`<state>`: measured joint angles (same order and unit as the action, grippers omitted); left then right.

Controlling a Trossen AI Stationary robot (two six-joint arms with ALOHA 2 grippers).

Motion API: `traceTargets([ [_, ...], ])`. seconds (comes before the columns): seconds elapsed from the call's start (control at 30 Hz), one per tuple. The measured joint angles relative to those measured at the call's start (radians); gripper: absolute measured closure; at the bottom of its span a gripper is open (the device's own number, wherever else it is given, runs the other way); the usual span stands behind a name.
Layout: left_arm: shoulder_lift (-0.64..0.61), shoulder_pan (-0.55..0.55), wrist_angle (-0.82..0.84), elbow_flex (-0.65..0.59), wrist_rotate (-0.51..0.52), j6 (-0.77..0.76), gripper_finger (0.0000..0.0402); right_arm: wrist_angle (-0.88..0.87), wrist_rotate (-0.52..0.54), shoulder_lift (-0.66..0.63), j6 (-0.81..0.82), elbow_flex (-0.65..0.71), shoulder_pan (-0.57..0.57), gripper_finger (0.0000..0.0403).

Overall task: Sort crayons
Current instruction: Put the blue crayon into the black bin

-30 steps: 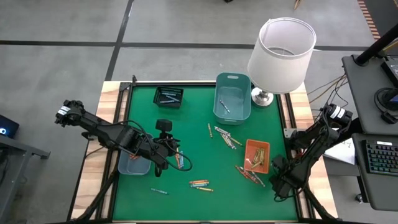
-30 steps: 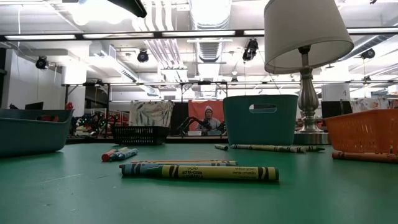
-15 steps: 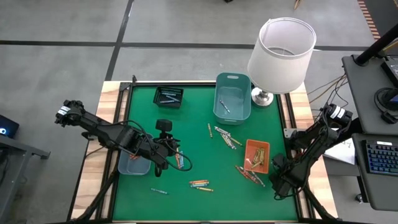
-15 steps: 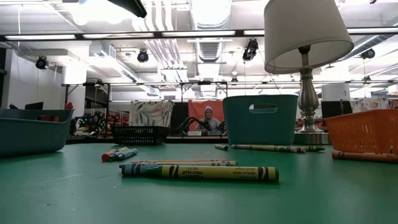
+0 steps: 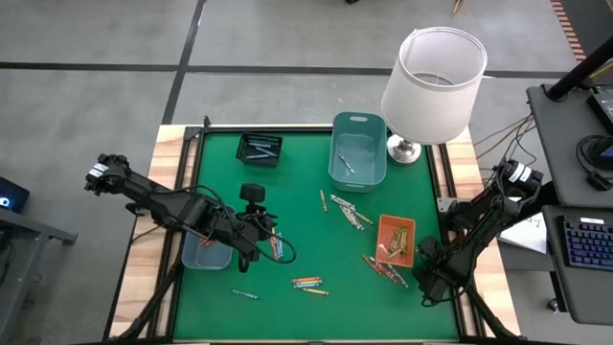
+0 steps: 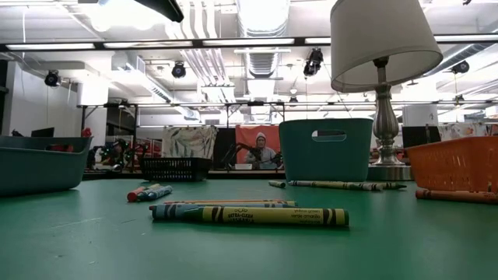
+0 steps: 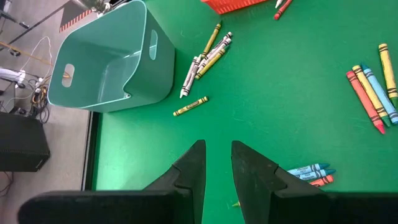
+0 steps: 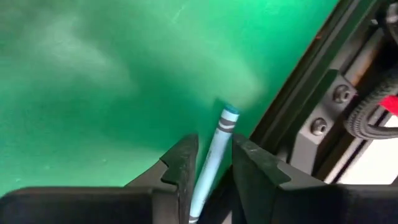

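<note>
nothing on the table has shifted since a second ago. the right gripper (image 8: pixel 208 165), at the mat's near right corner, has a blue crayon (image 8: pixel 216 151) between its narrowly parted fingers. the left gripper (image 7: pixel 217 163) hovers empty, narrow, over bare mat.

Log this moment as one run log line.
left pincer: empty, above mat | right pincer: blue crayon between fingers, near table edge
</note>
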<state>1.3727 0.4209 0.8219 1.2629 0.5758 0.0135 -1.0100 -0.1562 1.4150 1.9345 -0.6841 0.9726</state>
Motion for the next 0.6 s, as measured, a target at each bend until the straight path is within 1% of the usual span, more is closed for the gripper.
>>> traceTargets([
  [0.3, 0.000, 0.000, 0.000, 0.000, 0.000, 0.000, 0.0342, 0.034, 0.008, -0.002, -0.022, 0.010, 0.000, 0.0311],
  [0.4, 0.000, 0.000, 0.000, 0.000, 0.000, 0.000, 0.0342, 0.042, 0.018, -0.002, -0.027, 0.012, 0.000, 0.0328],
  [0.6, 0.000, 0.000, -0.002, 0.000, 0.000, 0.000, 0.0342, 0.047, 0.023, -0.002, -0.014, 0.016, 0.000, 0.0380],
])
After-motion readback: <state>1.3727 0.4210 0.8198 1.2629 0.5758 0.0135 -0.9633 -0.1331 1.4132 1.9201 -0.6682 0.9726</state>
